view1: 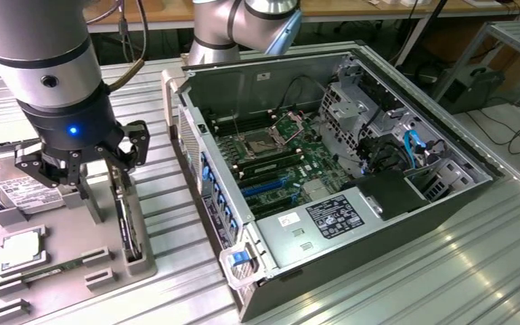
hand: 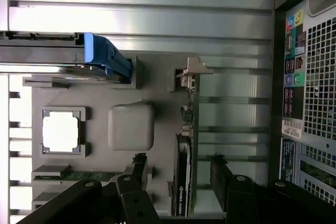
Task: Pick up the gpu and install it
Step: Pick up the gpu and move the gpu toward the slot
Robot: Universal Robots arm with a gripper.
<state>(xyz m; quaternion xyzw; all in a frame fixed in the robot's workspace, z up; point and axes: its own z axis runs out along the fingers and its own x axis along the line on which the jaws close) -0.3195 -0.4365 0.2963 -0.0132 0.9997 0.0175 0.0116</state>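
Note:
The gpu point(view1: 130, 223) stands on its edge in a slot of the grey fixture tray point(view1: 143, 267), at the exterior view's left. In the wrist view the gpu point(hand: 184, 156) shows edge-on as a thin dark card, with its pale metal bracket point(hand: 193, 70) at the far end. My gripper point(view1: 93, 169) hangs just above the card's near end and is open. In the wrist view the gripper point(hand: 178, 165) has one black finger on each side of the card, and neither touches it. Nothing is held.
The open computer case point(view1: 351, 88) lies at the exterior view's right, with its motherboard point(view1: 278, 162) exposed. The tray also holds a silver hard drive point(view1: 21, 186), a CPU point(view1: 21, 244) and a memory stick point(view1: 52, 269). A white block point(hand: 131, 127) sits beside the gpu slot.

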